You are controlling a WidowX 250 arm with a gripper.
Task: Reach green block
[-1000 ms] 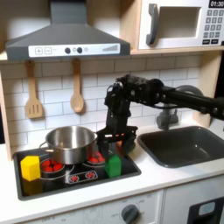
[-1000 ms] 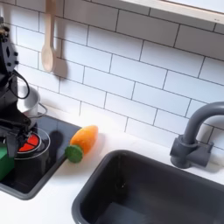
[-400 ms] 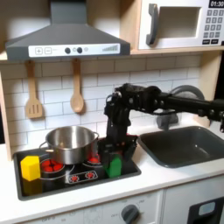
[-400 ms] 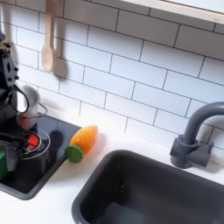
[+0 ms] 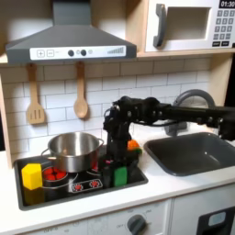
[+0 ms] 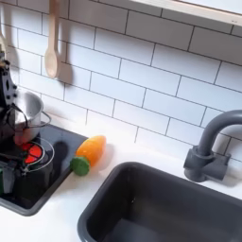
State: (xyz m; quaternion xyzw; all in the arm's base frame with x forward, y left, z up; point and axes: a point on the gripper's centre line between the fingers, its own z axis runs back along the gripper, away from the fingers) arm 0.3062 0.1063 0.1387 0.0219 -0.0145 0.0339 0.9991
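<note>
First exterior view: the black robot arm reaches in from three o'clock and bends down over the black toy stovetop [image 5: 55, 191], which sits on the white worktop [image 5: 184, 188]. Its pincer [image 5: 110, 166] hangs low at the stovetop's right part, directly over the small bright-green rectangular block [image 5: 119, 174], which stands upright near the stovetop's front right corner. From the pincer, the green block lies at about five o'clock, so close that the two seem to touch or nearly so; I cannot tell whether the fingers straddle it or stand beside it. How wide the pincer stands is hidden by the dark arm and stove behind it, so I cannot tell. A shiny metal pot [image 5: 73, 147] sits at nine o'clock from the pincer, and a small yellow block [image 5: 33, 175] stands well apart at the stovetop's left end.

Second exterior view: an orange toy carrot with a green end [image 6: 88, 153] lies on the worktop between the stovetop and the dark grey sink [image 6: 170, 208]; part of the arm shows at nine o'clock at the frame edge.

By my judgement the reach is in its closing stage. The next move calls for a slight descent and centring so the fingers frame the block without tipping it.
</note>
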